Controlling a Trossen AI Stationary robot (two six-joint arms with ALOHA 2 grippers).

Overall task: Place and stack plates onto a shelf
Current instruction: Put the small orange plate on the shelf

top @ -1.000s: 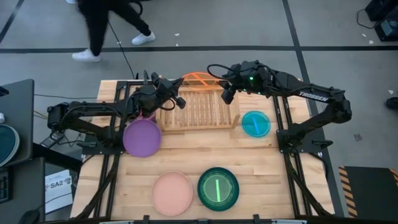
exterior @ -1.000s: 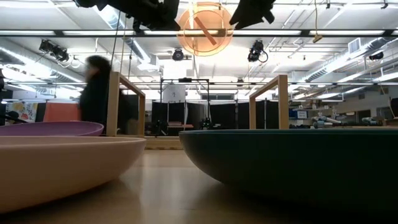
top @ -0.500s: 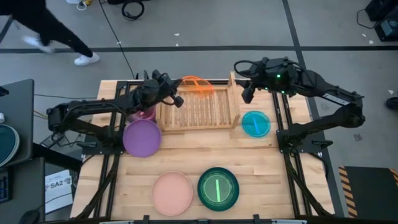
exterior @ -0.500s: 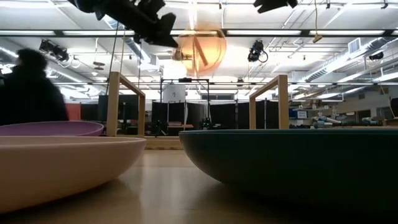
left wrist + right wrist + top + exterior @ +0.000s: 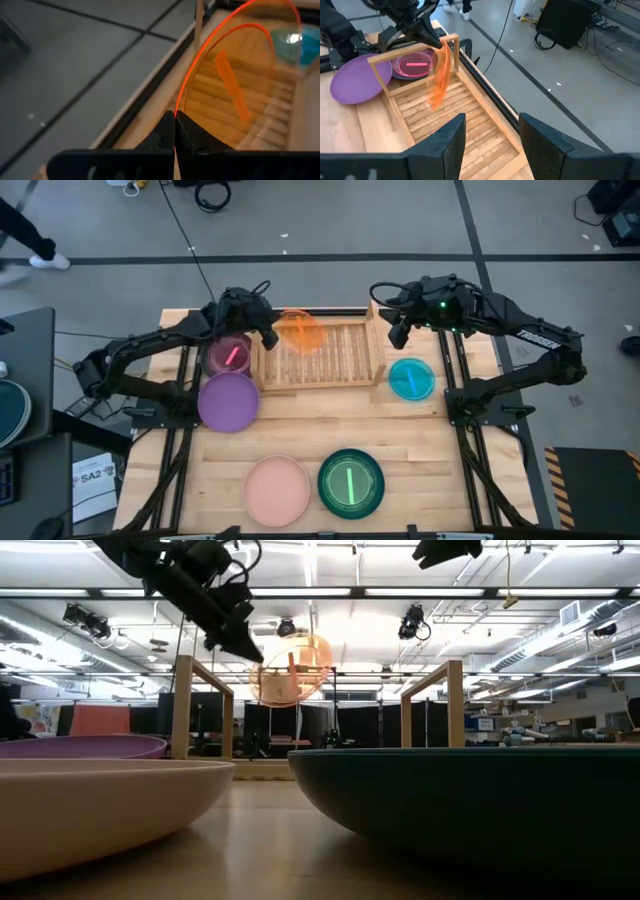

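Handover: orange plate [image 5: 298, 330], a second earlier between both arms above the shelf's far edge, was now carried by the left gripper [image 5: 268, 338] alone, fingers pinched shut on its rim [image 5: 174, 131].
Position: plate hung tilted on edge over the left part of the shelf [image 5: 340, 370], lower than before, not yet resting on the slats.
Right gripper [image 5: 397, 332]: had let go and withdrawn beyond the shelf's right board, fingers apart and empty.
Assessment: transfer judged complete; setting down remained.
Outstanding: maroon plate [image 5: 230, 354], purple plate [image 5: 228, 401], cyan plate [image 5: 411, 378], pink plate [image 5: 277, 491], green plate [image 5: 351, 483] lay on the table.

place: lab hall | cues: taped concrete floor [image 5: 400, 220]; ceiling strip lights [image 5: 330, 592]
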